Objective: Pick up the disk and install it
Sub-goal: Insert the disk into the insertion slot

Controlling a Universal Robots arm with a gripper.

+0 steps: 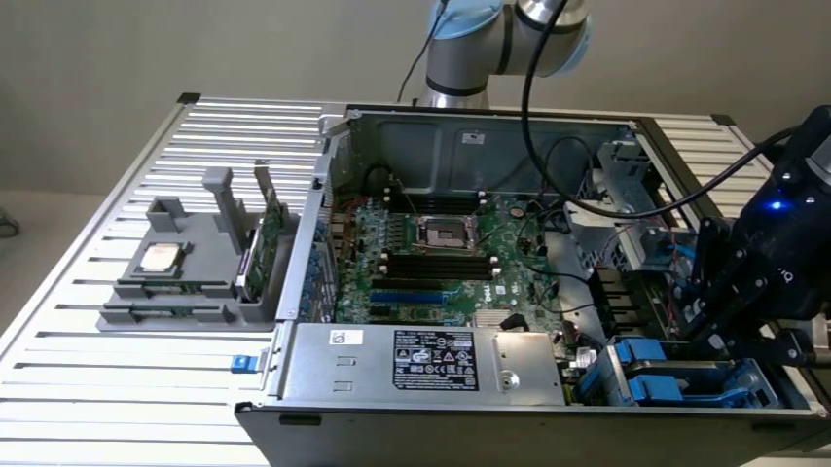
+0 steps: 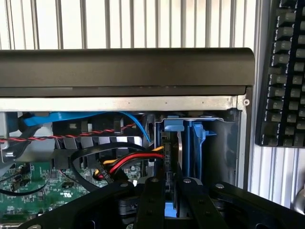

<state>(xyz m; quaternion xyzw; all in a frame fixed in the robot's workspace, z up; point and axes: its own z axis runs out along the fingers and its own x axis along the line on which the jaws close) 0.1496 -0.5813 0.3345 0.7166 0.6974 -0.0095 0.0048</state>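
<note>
Underneath: a slatted metal tabletop (image 1: 156, 389) carried everything.
Case: an open computer case (image 1: 520, 428) lay on its side, taking up most of the tabletop.
Arm: the arm (image 1: 481, 39) rose behind the case and reached over to its corner at the exterior view's right.
Motherboard: the green motherboard (image 1: 429, 272) covered the case floor.
Power supply: a grey power supply (image 1: 377, 365) with a black label sat along the case's near wall.
Holder: a grey holder (image 1: 169, 292) stood outside the case at the exterior view's left, with a square silver chip (image 1: 162, 257) on it and a green circuit card (image 1: 267, 248) standing on edge.
Keyboard: a black keyboard (image 2: 286, 71) lay beyond the case wall.
Drive bay: the drive bay (image 2: 224, 143) occupied the corner under the tool.
Disk: the disk (image 2: 171, 143) stood on edge inside the bay, just beside another blue carrier (image 2: 198, 143).
Tool: the tool (image 2: 167, 198) was over the bay, its fingers nearly together and clamped on the disk's edge.
Obstacles: a red, yellow and black cable bundle (image 2: 128, 162) and a blue cable (image 2: 95, 118) crowded the space next to the bay.
</note>
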